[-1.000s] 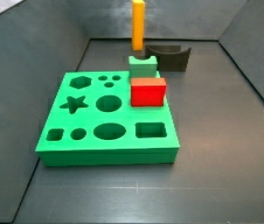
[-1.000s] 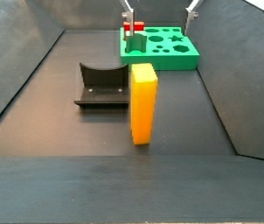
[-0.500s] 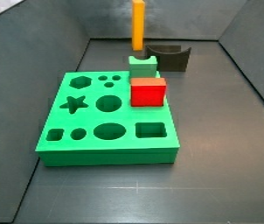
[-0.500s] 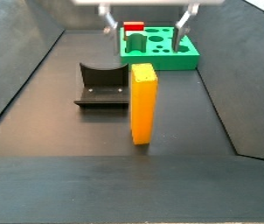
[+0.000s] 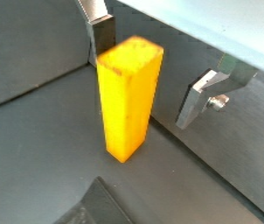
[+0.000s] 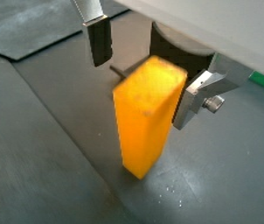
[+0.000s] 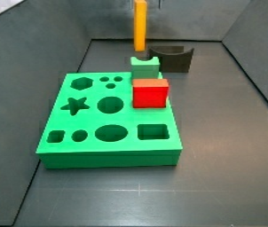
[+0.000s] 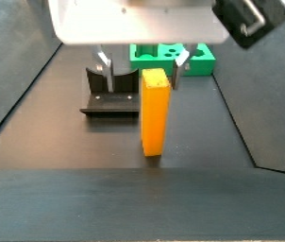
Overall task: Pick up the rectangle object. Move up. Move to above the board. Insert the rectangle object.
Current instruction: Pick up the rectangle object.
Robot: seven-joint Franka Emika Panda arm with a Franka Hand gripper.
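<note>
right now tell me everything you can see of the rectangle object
The rectangle object is a long, slim orange-yellow bar with a rectangular top, plain and smooth. It stands upright on the dark floor, near the fixture, away from the board. The gripper hangs open above it, one finger on each side of its top; neither visibly touches it.

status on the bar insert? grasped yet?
Nothing finished yet. In hand: the pincer is open, its fingers on either side of the upright rectangle object, which stands on the floor unlifted. Left: close, lift, carry to above the board, insert.
</note>
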